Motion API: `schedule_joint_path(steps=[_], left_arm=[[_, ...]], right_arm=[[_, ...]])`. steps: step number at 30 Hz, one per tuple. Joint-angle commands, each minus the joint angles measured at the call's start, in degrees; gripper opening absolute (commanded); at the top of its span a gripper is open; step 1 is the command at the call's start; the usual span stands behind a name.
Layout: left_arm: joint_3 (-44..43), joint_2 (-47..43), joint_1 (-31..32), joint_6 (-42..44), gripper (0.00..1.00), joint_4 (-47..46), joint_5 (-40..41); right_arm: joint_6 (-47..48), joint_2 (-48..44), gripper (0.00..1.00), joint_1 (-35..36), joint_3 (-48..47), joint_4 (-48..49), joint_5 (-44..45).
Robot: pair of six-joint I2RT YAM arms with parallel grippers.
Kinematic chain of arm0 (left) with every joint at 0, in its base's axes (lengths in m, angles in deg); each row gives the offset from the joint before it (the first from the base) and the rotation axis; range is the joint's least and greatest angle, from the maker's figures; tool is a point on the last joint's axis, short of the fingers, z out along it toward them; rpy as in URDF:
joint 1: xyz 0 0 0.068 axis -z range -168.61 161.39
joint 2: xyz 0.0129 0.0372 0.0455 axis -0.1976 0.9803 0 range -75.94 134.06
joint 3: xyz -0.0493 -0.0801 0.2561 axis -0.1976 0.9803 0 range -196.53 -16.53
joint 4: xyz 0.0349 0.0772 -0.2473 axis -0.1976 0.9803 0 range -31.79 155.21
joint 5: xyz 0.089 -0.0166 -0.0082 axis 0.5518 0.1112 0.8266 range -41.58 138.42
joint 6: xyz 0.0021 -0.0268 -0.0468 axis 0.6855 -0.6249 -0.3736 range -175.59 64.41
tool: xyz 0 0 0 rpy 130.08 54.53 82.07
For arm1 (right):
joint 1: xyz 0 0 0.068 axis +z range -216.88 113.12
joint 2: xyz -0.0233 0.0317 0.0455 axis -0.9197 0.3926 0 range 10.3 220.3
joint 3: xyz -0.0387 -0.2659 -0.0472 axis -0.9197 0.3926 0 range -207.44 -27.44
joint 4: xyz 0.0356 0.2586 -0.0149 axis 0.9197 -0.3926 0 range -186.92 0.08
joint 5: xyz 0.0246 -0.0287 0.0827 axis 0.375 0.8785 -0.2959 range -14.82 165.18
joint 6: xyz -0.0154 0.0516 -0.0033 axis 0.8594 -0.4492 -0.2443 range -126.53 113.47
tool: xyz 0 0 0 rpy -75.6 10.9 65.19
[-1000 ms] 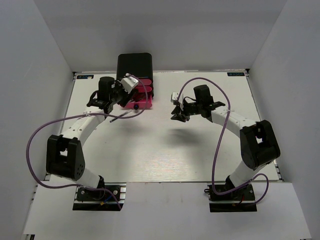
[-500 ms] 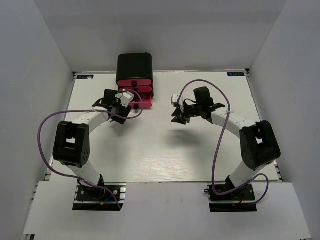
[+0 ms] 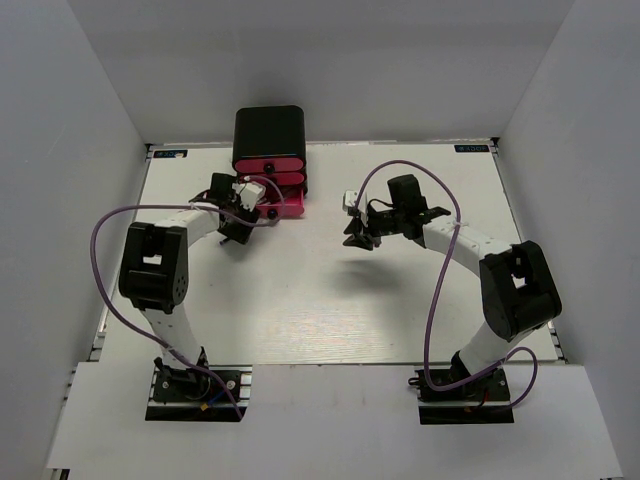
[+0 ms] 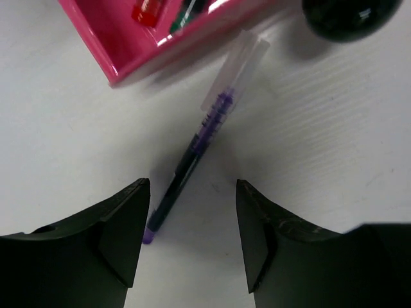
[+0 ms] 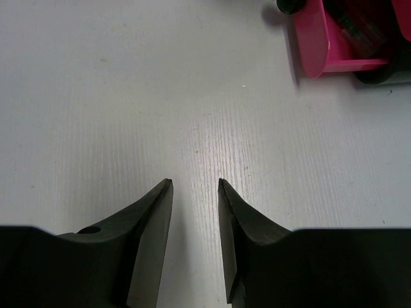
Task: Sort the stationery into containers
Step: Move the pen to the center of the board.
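Note:
A thin pen (image 4: 199, 138) with a dark purple barrel and a clear cap lies on the table, just in front of the open pink drawer (image 4: 122, 48). The drawer holds red and green items. My left gripper (image 4: 192, 212) is open and low over the pen's purple end, which lies close to the left finger (image 4: 122, 224). In the top view the left gripper (image 3: 236, 222) sits in front of the pink drawers (image 3: 285, 205) in the black box (image 3: 268, 128). My right gripper (image 5: 194, 186) is open and empty over bare table, also seen in the top view (image 3: 358, 238).
A black round knob (image 4: 340, 16) shows at the top right of the left wrist view. The pink drawer's corner (image 5: 318, 45) shows at the top right of the right wrist view. White walls close in the table (image 3: 330, 300) at the back and sides.
My left arm has folded in and its wrist has dropped low to the table in front of the open drawer. The right arm has hardly moved.

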Motion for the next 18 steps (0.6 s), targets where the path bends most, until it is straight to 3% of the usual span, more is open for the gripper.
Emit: schedule_joint_path(steps=[1, 8, 14, 18], left_arm=[[-4.7, 1.3, -1.2, 0.0, 0.66, 1.7, -1.5], [-5.4, 3.2, -2.2, 0.5, 0.36, 4.7, -4.7], [1.7, 1.0, -2.2, 2.3, 0.28, 4.7, -6.3], [4.7, -2.2, -2.2, 2.9, 0.15, 5.2, -8.9]], right_arm=[[0.6, -2.6, 0.41, -0.2, -0.1, -0.8, -0.5], [0.6, -2.8, 0.41, -0.3, 0.2, -0.7, -0.2], [0.7, -2.6, 0.41, -0.4, 0.0, -0.6, -0.2], [0.7, -1.7, 0.41, -0.5, -0.7, -0.4, -0.7]])
